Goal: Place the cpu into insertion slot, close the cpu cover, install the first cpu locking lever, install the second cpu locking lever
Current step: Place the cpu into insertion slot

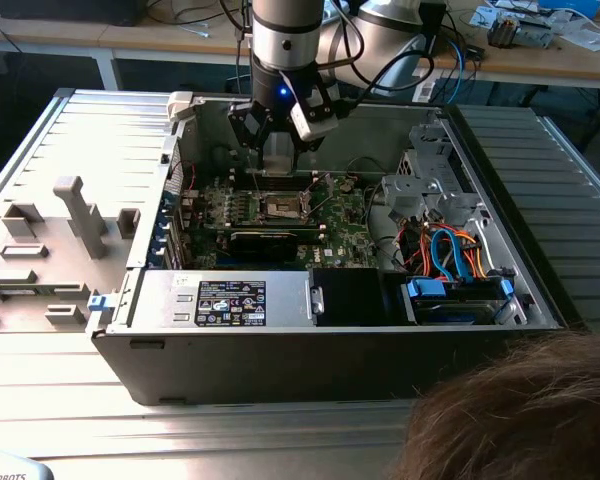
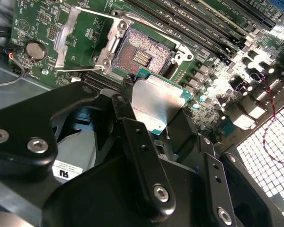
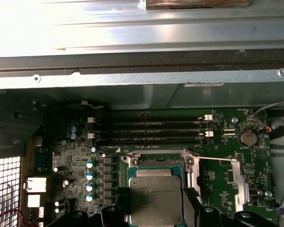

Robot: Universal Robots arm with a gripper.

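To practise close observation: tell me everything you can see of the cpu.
The cpu is a small, flat, square chip with a pale silver-grey metal top and a green board edge showing around it. The gripper clamps it at opposite sides with its black fingers. The metal top faces both wrist views. It is held clear of the board, close to the open slot, and is not yet seated. Nothing else touches it.
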